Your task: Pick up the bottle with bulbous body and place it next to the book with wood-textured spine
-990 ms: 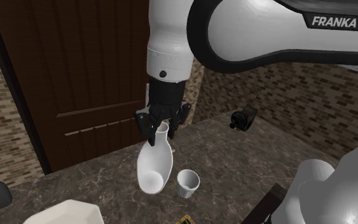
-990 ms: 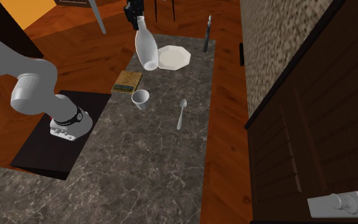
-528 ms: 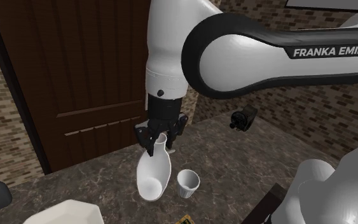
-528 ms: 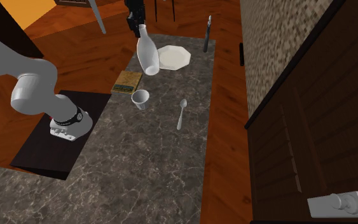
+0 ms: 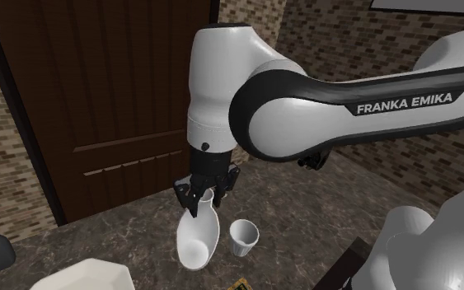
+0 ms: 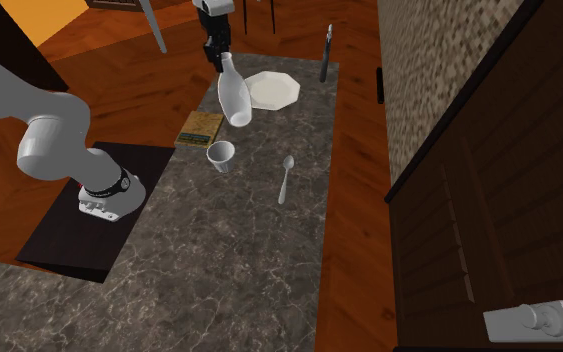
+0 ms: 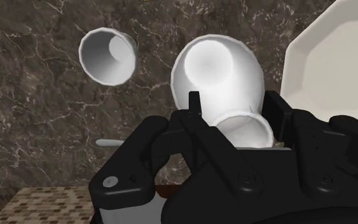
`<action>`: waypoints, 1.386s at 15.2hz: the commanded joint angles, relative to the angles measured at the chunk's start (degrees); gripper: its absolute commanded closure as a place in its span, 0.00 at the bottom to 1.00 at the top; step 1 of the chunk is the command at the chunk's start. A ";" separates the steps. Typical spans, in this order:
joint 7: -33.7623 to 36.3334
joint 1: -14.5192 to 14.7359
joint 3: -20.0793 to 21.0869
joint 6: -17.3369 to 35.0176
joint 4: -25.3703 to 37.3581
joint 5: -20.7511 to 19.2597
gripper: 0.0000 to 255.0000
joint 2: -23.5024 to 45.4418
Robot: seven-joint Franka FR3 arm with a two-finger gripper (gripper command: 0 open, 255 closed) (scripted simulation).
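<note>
Over the tabletop (image 6: 254, 230) edge by the book (image 6: 200, 127), end effector (image 5: 204, 195) clamping bottle (image 6: 234, 101) neck has descended; placement looks close.

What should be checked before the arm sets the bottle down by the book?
1. Grip: the gripper clasps the bottle at its neck: ok.
2. Bottle upright: it hangs about upright: ok.
3. Target seen: the book lies at the edge of the counter: ok.
4. Room beside the book: the cup stands close to it and the plate lies further along, with bare counter between them: cannot tell if there is enough.
5. Gap under the bottle: cannot tell.
</note>
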 commanded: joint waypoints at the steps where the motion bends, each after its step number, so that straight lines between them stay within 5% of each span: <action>1: -0.01 0.01 0.09 1.58 -1.33 -0.02 1.00 0.20; 12: 0.57 0.09 0.94 10.24 -7.86 -0.42 1.00 2.43; 20: 0.61 0.09 0.98 10.64 -8.13 -0.45 1.00 2.58; 21: 0.61 0.09 0.98 10.64 -8.13 -0.45 0.00 2.57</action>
